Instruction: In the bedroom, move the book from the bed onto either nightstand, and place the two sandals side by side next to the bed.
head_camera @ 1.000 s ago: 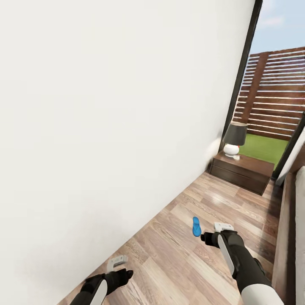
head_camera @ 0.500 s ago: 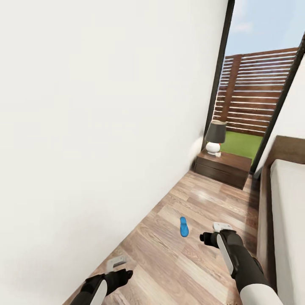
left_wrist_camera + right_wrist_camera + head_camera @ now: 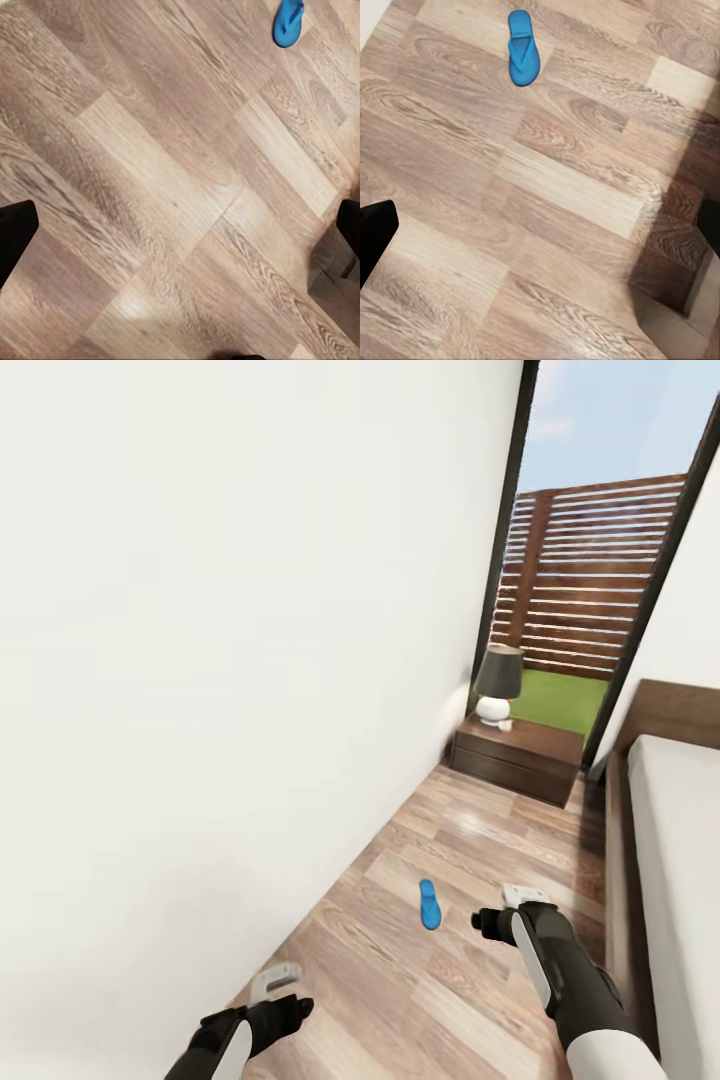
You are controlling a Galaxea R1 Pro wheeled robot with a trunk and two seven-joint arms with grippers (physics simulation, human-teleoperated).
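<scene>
One bright blue sandal [image 3: 430,904] lies flat on the wooden floor between the wall and the bed [image 3: 680,830], whose off-white mattress and brown frame run along the right. The same sandal [image 3: 287,21] [image 3: 522,58] appears in both wrist views, well ahead of the fingers. The dark-brown nightstand [image 3: 515,758] stands at the far end beside the headboard. My left gripper [image 3: 274,988] hangs low near the wall, open and empty. Just right of the sandal, my right gripper [image 3: 512,903] is open and empty above the floor. The book and the other sandal are out of view.
A white-based lamp with a dark shade [image 3: 497,682] sits on the nightstand. A plain white wall [image 3: 230,660] closes the left side. Behind the nightstand a tall window [image 3: 590,560] looks out on a slatted fence and grass. The floor strip between wall and bed is narrow.
The camera has swung right and moved forward: the bed's mattress has come into view, and nightstand and sandal have shifted left in the picture. Both arms keep their pose.
</scene>
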